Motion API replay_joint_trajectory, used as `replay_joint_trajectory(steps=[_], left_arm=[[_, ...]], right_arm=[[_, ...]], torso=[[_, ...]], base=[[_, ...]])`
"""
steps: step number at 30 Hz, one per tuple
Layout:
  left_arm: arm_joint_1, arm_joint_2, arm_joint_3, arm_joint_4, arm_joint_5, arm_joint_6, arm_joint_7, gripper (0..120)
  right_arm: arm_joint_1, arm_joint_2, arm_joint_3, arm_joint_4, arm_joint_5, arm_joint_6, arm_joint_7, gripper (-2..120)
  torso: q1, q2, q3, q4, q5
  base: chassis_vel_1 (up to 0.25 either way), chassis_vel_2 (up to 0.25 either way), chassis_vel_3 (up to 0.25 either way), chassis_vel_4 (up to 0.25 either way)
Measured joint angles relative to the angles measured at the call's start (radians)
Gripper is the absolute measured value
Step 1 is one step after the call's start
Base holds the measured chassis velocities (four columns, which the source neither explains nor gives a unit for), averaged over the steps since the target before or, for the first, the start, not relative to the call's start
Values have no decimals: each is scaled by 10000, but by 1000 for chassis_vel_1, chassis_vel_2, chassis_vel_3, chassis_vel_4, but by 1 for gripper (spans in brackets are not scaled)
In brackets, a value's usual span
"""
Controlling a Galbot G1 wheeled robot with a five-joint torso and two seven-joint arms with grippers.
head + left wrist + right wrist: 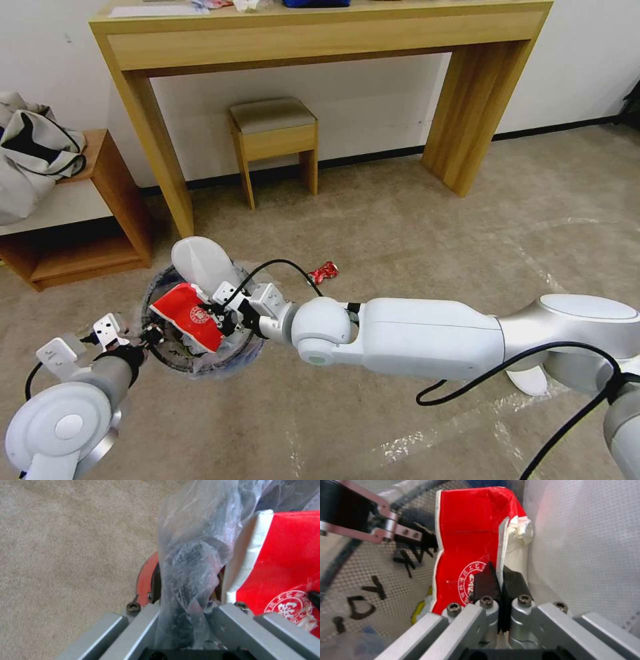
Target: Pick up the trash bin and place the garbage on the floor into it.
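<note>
The left tool gripped the trash bin by its rim above the floor; the right tool clenched a red-white paper cup over the opening. Released against the protruding insole, the cup could tip out

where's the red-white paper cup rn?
Head view, lower left: paper cup pinched flat in the right tool, over the trash bin mouth, beside a white insole.
</note>
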Motion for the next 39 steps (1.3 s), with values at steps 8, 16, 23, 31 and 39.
replay_joint_trajectory(steps=[8,16,23,31,39], left_arm=[[-96,45,33,91,5,-1,5,0],[-130,44,63,134,5,-2,-13,0],[-118,41,70,132,-20,0,-6,0],[-124,-12,60,166,29,-3,3,0],[-127,-24,51,210,43,-2,37,0]], right_arm=[[-63,-157,-3,-46,-35,36,-23,0],[-239,-51,-129,-308,-196,50,-23,0],[-366,204,-205,-580,-274,86,-19,0],[-541,424,-259,-724,-386,78,67,0],[-606,533,-271,-864,-468,71,237,2]], torso=[[0,0,0,0,0],[0,0,0,0,1],[0,0,0,1,0],[0,0,0,0,1],[0,0,0,0,1]], base=[[0,0,0,0],[0,0,0,0],[0,0,0,0],[0,0,0,0],[0,0,0,0]])
